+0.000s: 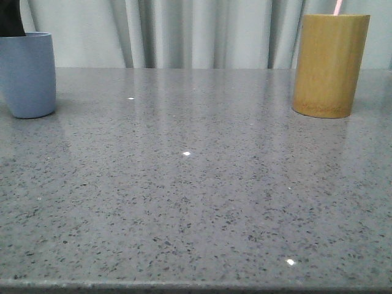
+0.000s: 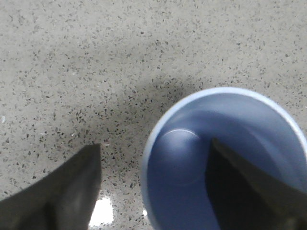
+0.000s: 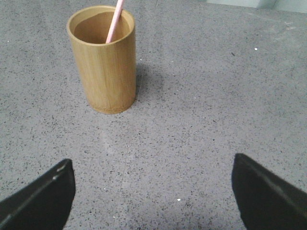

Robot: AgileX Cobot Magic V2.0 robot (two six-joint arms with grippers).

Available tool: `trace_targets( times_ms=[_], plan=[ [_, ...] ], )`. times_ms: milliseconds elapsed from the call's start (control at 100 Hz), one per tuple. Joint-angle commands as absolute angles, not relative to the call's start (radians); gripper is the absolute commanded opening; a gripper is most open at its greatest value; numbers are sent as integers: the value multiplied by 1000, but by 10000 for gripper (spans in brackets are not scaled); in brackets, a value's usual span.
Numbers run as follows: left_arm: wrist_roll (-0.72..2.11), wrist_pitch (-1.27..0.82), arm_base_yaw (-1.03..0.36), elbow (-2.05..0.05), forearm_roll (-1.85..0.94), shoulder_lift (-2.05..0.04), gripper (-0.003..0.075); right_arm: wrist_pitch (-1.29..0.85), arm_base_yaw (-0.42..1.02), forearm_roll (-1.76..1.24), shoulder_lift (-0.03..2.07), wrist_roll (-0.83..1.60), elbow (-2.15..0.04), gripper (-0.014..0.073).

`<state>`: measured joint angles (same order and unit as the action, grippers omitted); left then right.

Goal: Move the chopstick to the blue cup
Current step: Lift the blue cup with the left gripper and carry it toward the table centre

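The blue cup (image 1: 27, 73) stands at the far left of the table. In the left wrist view I look down into the cup (image 2: 182, 163), and no chopstick shows inside. My left gripper (image 2: 153, 160) is open astride its rim, with one finger (image 2: 244, 187) inside and the other outside over the table. A dark part of it shows above the cup (image 1: 8, 18). A pale pink chopstick (image 3: 114, 21) leans in the tan bamboo cup (image 3: 103, 67); its tip shows in the front view (image 1: 337, 7). My right gripper (image 3: 153, 179) is open and empty, some way short of the bamboo cup.
The bamboo cup (image 1: 331, 64) stands at the far right on the grey speckled table (image 1: 196, 184). A pale curtain hangs behind the table's back edge.
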<state>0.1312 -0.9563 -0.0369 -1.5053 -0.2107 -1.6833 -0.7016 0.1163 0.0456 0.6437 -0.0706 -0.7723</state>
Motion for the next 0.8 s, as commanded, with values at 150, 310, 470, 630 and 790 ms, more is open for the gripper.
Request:
trace_targets(
  times_ms=[150,310,470,630,790],
  plan=[
    [135,-922,-37,-1538,-223,-1642,100,-635,109,50,650,-64,-807,652],
    [135,-933,-37,-1540,-239,-1642,-19,-635,109,50,650,-64,-807,652],
    [135,-1007,-42,-1601,-281,-1642,-19,-635,109,50,650,-64,-807,652],
    [135,-1057,-96,-1672,-283,-1642,-19,-635,109,50,650,-64,-807,652],
    [129,-1053,-197,-1697,-283,-1642,-19,-635,109,50,650,-64,-807,652]
  ],
)
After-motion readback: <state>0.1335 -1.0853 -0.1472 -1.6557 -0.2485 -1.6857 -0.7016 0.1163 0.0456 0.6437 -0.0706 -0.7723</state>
